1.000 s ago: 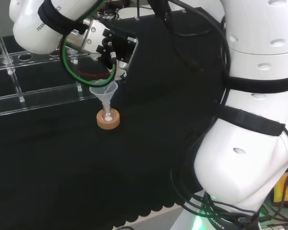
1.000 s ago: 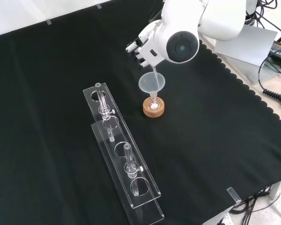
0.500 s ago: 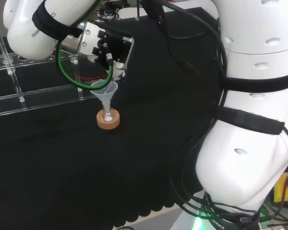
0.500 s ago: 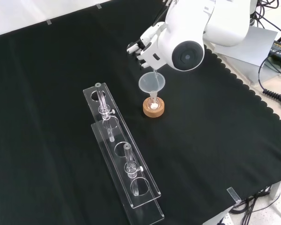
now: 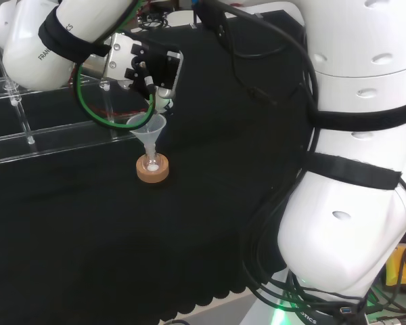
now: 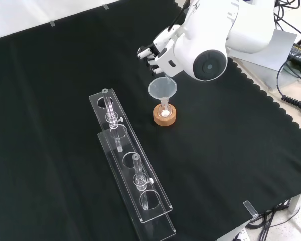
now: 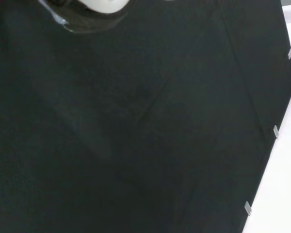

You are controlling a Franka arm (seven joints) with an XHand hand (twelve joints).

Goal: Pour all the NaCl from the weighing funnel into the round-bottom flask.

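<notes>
We see one clear funnel [image 6: 162, 89] standing upright with its stem in the neck of the round-bottom flask [image 6: 164, 113], a small clear vessel with a little white powder at its bottom, seated in one cork ring [image 6: 165, 118] near the middle of the black surface [image 6: 231, 150]. The hand [image 6: 158, 50] hangs just above the funnel; we cannot tell how its fingers are set. One clear rack lies left of the flask in the front view.

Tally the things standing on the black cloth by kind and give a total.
Clear rack: 1
Tubes in the rack: 2
Funnel: 1
Cork ring: 1
Total: 5
</notes>
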